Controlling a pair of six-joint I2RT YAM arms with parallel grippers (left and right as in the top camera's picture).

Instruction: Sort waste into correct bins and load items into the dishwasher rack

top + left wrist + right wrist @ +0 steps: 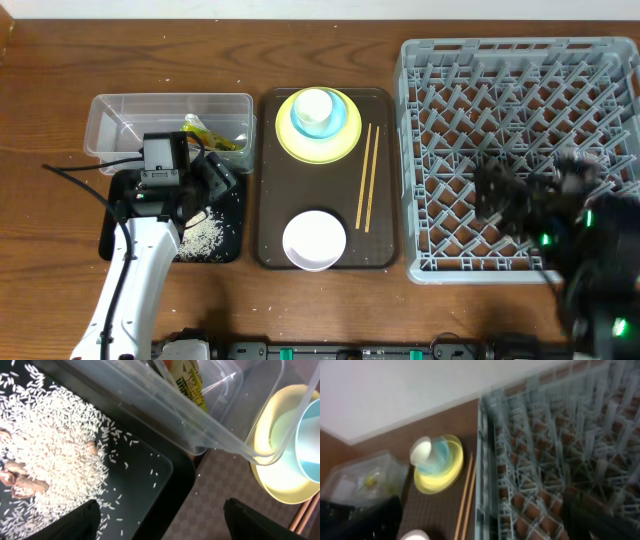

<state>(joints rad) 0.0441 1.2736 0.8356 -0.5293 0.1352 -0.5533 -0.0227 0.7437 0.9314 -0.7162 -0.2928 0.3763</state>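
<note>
The left jaws are released. The two dark fingers (75,522) stand wide apart and nothing is between them. They hang over the black tray (232,215), at its edge that meets the clear tub (110,125). The left arm (140,270) reaches to this place from the near side of the worktop (40,60).

Under the jaws and to the side of one finger, the pale rice grains (200,238) lie spread on the tray. Some small brown pieces (20,482) are mixed in them. Just ahead of the jaws is the wall of the tub, and the green-and-orange snack wrapper (225,142) lies inside it.

Beyond the other finger, past the tub, the yellow plate (290,140) sits on the brown serving tray (372,250). The light blue bowl (338,118) is on the plate and the white cup (313,105) is in this bowl. The white bowl (314,240) and the chopsticks (367,178) also lie on this tray, well apart from both pairs of jaws.

The right jaws are released too. Their fingers (605,520) look blurred at the lower corners of the right wrist view, far from each other, and they hold nothing. The right arm (590,240) keeps them above the grey dishwasher rack (470,90), over its middle. The pegs of the rack are under and ahead of these jaws, and no dish is seen among them. The plate with its stack is far off to one side of the right jaws, outside the wall of the rack.
</note>
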